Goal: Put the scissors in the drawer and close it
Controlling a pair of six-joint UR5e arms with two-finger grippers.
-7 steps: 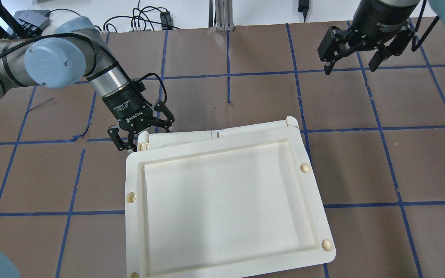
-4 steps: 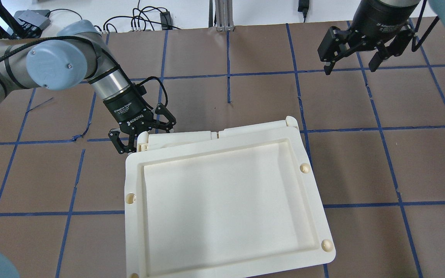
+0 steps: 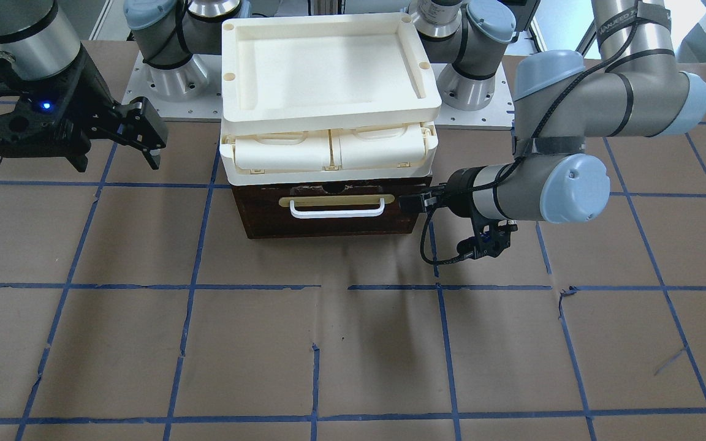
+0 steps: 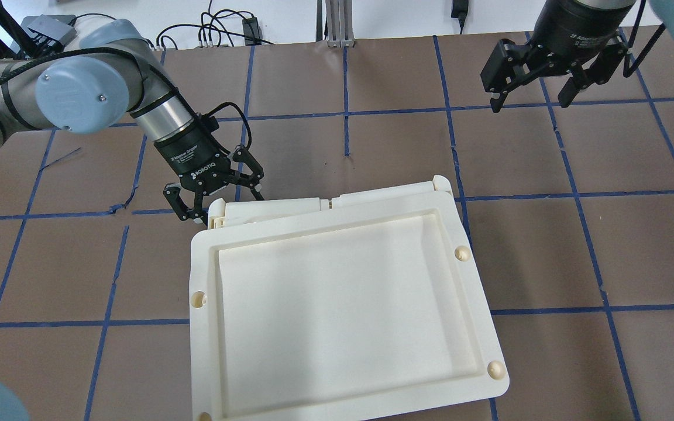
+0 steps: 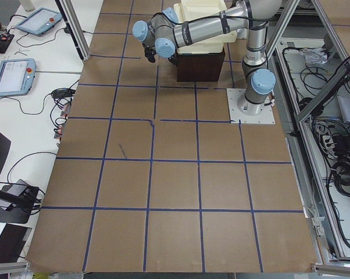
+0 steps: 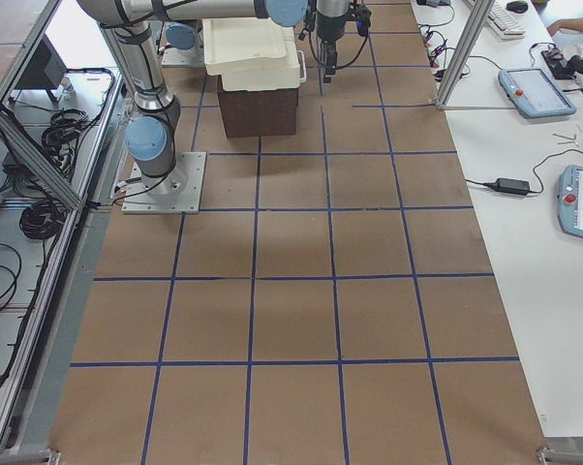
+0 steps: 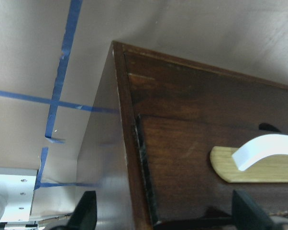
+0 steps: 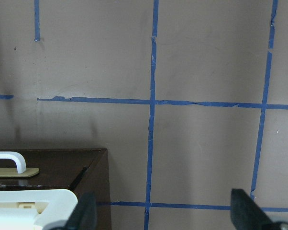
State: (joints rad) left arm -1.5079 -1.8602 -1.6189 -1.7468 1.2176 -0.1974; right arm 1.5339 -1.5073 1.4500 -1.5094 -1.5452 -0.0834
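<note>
**Left gripper eases back from the drawer corner**

Since half a second ago the left gripper (image 4: 220,203) has drawn slightly away from the front corner of the stack, and its near finger now sits a little farther from the cream rim. The right gripper (image 4: 530,102) has not moved.

The left gripper's fingers are spread wide and hold nothing. In the left wrist view the two fingertips (image 7: 86,211) stand to either side of the dark cabinet's corner, and I cannot tell whether they touch it.

The drawer (image 3: 328,215) sits under the cream tray unit (image 3: 328,113). Its dark brown front lies flush in its frame, shut as far as the front-facing view shows. The white loop handle (image 3: 336,211) hangs across the brass-coloured plate (image 3: 304,200), and no gripper is on it. The scissors appear in no view, and whether they lie inside the drawer cannot be told.

The right gripper hangs above the table (image 3: 353,343), well off to the stack's other side. Its fingers are apart and empty.
</note>
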